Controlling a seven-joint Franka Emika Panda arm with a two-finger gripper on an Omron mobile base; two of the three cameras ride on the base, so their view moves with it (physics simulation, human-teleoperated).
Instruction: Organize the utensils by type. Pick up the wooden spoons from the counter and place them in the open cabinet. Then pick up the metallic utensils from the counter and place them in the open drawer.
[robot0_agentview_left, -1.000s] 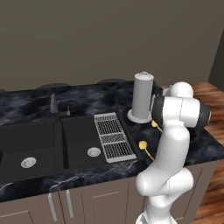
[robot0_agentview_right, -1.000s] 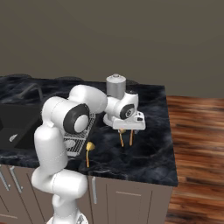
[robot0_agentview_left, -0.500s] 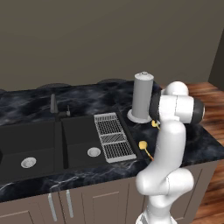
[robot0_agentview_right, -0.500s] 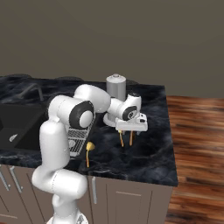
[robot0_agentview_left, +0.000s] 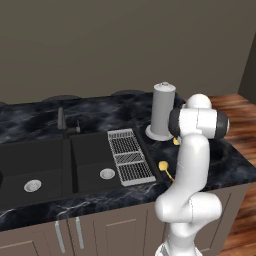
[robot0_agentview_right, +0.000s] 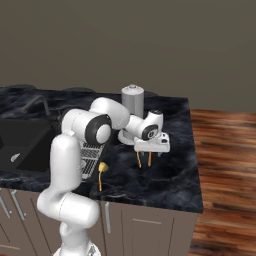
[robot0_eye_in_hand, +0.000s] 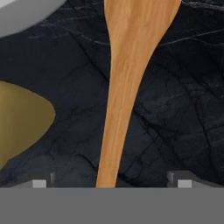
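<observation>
Low over the counter (robot0_agentview_right: 170, 175), fingers (robot0_eye_in_hand: 39, 183) spread wide, wooden spoon (robot0_eye_in_hand: 127, 78) between them, no readable writing.

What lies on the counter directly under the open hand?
A wooden spoon lies flat on the counter between the open hand's fingertips, a yellow utensil head beside it. The spoon's ends are out of frame.

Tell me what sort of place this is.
A simulated kitchen, by the look of it: a black marble counter with a double sink, a drying rack, and a wooden spoon lying on it.
</observation>
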